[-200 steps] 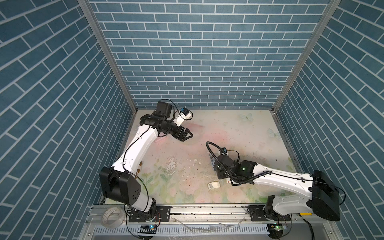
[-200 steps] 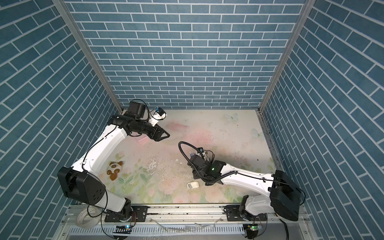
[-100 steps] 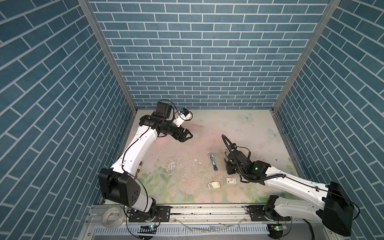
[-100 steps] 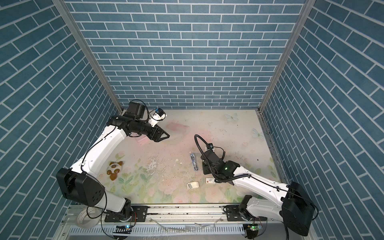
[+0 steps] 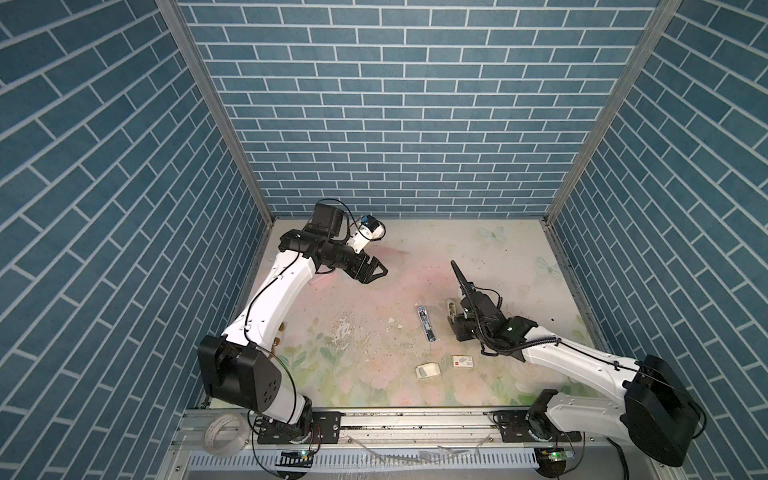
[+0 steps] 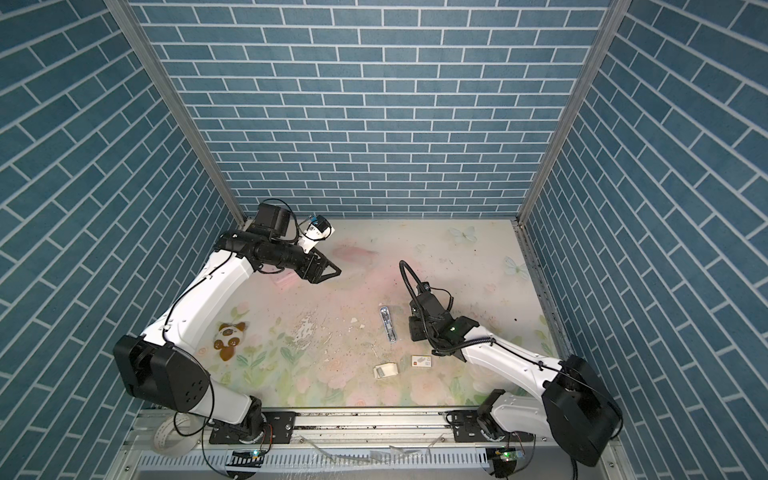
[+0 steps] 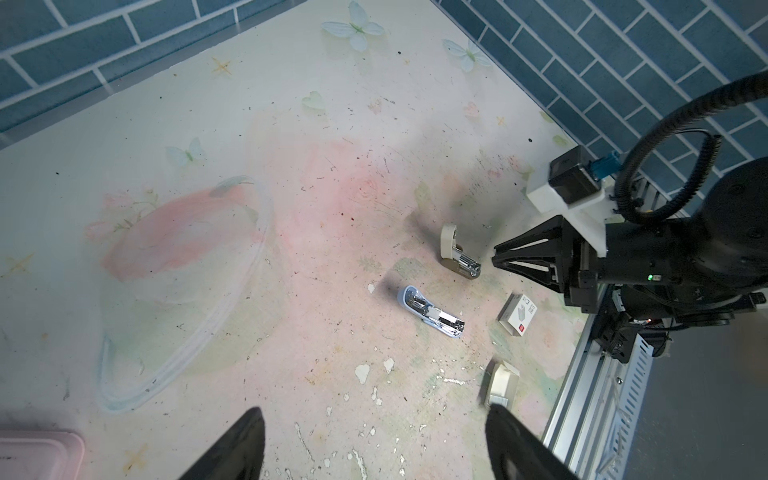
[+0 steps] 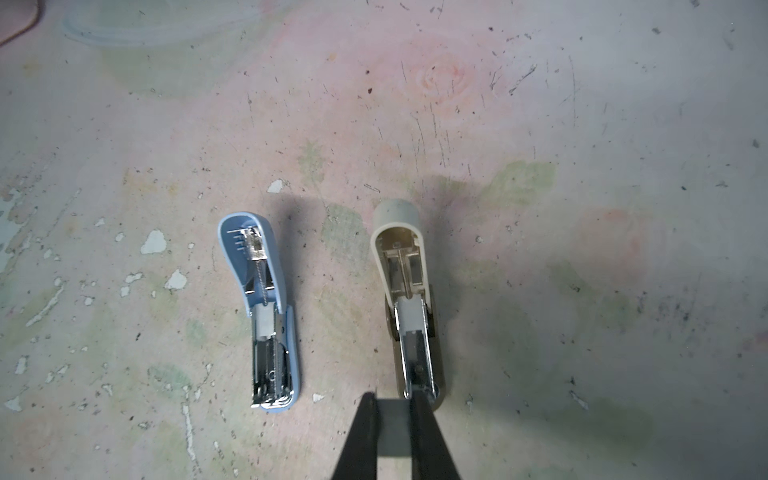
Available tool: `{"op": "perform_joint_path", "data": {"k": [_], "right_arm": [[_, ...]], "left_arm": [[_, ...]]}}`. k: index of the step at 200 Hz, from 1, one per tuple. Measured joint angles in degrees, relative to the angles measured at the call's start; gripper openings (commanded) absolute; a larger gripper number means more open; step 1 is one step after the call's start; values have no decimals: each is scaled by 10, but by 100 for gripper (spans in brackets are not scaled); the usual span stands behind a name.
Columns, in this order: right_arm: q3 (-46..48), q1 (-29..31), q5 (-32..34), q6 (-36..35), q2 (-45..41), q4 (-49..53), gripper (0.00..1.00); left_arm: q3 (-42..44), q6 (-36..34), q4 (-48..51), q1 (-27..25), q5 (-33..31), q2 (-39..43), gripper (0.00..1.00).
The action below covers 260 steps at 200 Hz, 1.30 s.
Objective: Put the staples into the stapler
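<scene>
In both top views the left tool point(image 5: 374, 272) hangs released over the far counter point(image 5: 415, 249), well apart from the work. The right tool point(image 5: 457, 330) sits low beside two opened staplers.

Left wrist view: the white tray point(image 7: 500, 380) of spare staples lies near the counter's front edge, apart from the red-marked sleeve point(image 7: 519, 313).

Right wrist view: the right tool is clenched on what looks like a flat grey staple strip point(image 8: 392, 432), its tips at the channel mouth of the beige stapler point(image 8: 407, 299). The blue stapler point(image 8: 262, 316) lies alongside. A tilted strip could jam on the channel lip, or shove the unbraced stapler away.
</scene>
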<state>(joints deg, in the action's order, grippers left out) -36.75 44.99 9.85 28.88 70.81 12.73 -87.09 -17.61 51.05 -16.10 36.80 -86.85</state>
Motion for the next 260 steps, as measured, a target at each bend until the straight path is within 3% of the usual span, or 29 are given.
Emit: {"op": "perform_joint_path", "data": {"k": [260], "right_arm": [[22,-38,-37,-55,77,-79,12]], "left_arm": [[7,-13,-15,0,4,-19,85]]}}
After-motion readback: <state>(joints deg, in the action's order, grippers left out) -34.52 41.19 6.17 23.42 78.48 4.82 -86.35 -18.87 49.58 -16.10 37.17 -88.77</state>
